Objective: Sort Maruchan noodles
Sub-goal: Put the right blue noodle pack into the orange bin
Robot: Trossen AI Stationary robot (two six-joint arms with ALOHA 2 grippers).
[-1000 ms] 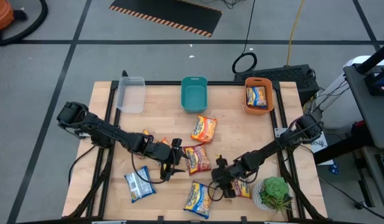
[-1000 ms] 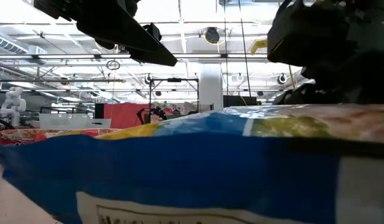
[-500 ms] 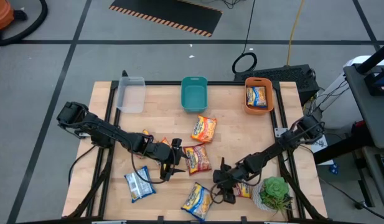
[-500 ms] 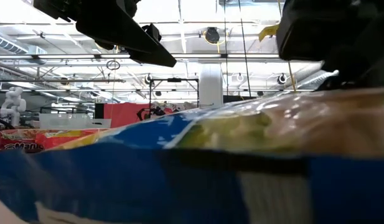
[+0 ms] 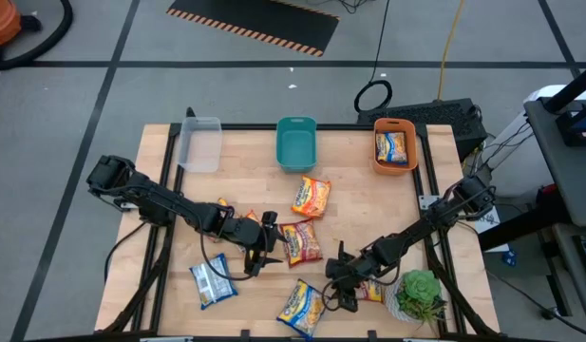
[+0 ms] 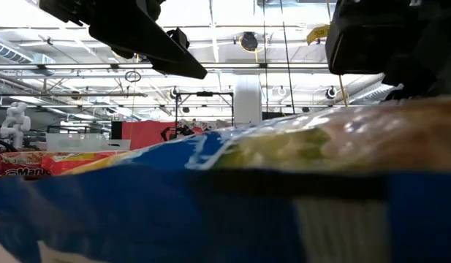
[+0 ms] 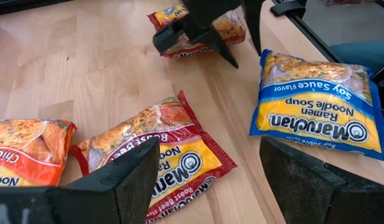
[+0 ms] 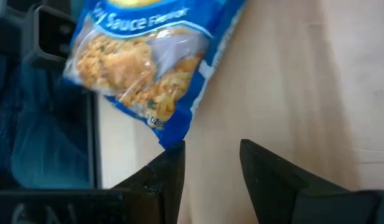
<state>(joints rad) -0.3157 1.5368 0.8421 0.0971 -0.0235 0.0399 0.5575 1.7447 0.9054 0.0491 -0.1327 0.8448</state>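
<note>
A blue-and-yellow Maruchan packet (image 5: pixel 302 307) lies flat at the near edge and fills the low view (image 6: pixel 225 190). My right gripper (image 5: pixel 338 288) is open beside it, one finger at its corner. A red packet (image 5: pixel 300 242) lies mid-table; my left gripper (image 5: pixel 261 253) hovers open over its left edge, the packet (image 7: pixel 160 149) showing between the fingers. An orange packet (image 5: pixel 311 197), a blue-white packet (image 5: pixel 213 281), two (image 5: pixel 223 203) under my left arm and one (image 5: pixel 370 291) under my right arm lie flat. One packet (image 5: pixel 391 146) sits in the orange bin (image 5: pixel 412 142). My right gripper meets the blue-and-yellow packet's corner (image 8: pixel 172 140) with the tip of one finger (image 8: pixel 170 163); nothing is between the two fingers. The fingers slant down from the table's right. The packet lies flat on the table.
A teal bin (image 5: pixel 296 142) and a clear bin (image 5: pixel 199 142) stand along the far edge beside the orange bin. A green potted plant (image 5: pixel 421 294) stands at the near right corner, close to my right arm.
My right gripper has rolled about its own line and shifted slightly toward the near edge. The blue-and-yellow packet has slid and turned a little on the table toward the near edge.
</note>
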